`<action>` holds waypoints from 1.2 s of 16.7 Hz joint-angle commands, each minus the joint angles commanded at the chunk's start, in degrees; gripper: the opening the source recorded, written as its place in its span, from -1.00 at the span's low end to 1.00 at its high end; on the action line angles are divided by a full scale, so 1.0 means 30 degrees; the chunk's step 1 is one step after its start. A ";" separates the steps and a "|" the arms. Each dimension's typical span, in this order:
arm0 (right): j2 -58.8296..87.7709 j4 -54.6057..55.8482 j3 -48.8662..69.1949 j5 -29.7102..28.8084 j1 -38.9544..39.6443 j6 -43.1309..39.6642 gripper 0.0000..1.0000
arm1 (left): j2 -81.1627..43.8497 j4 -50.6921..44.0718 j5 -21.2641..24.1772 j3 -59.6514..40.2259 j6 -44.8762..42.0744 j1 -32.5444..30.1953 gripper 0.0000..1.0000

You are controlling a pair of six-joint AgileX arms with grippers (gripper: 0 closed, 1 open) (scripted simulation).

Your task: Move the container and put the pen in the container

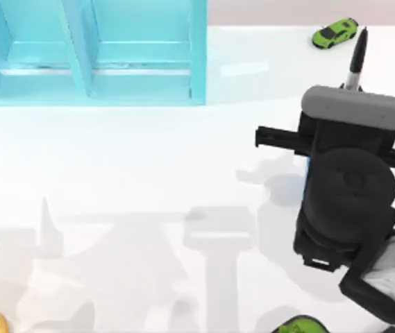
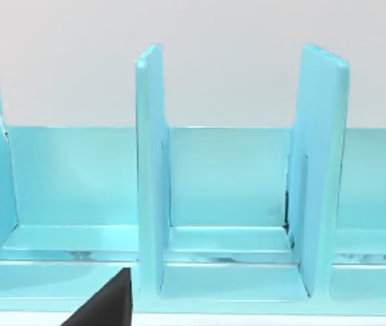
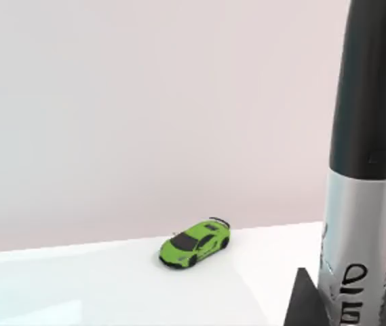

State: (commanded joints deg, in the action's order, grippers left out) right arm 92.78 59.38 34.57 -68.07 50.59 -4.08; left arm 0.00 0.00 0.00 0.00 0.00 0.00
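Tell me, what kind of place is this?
Probably a real tabletop for robot practice: a plain white table holding a turquoise shelf unit, a green toy car, and a robot arm's right claw holding a pen upright.

The pen (image 3: 365, 170), close beside the right arm's wrist camera, has a smooth matt black cap above a silvery, satin label band. The toy car (image 3: 195, 244) beyond it looks glossy green plastic. The shelf unit (image 2: 233, 204) is smooth, slightly shiny turquoise plastic on a glossy white table (image 1: 114, 173).
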 joint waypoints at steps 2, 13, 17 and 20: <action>-0.0690 0.1108 -0.0492 -0.0207 0.0298 -0.0342 -1.00 | 0.0000 0.0000 0.0000 0.0000 0.0000 0.0000 1.00; 0.0279 0.2013 -0.0195 0.1007 -0.1008 -0.0165 -1.00 | 0.0000 0.0000 0.0000 0.0000 0.0000 0.0000 1.00; 0.1346 0.2495 0.0184 0.2219 -0.2117 0.0133 -1.00 | 0.0000 0.0000 0.0000 0.0000 0.0000 0.0000 1.00; 0.1346 0.2495 0.0184 0.2219 -0.2117 0.0133 -1.00 | 0.0000 0.0000 0.0000 0.0000 0.0000 0.0000 1.00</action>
State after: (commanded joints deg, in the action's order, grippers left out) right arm 96.82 66.87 35.12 -61.42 44.24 -3.68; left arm 0.00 0.00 0.00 0.00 0.00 0.00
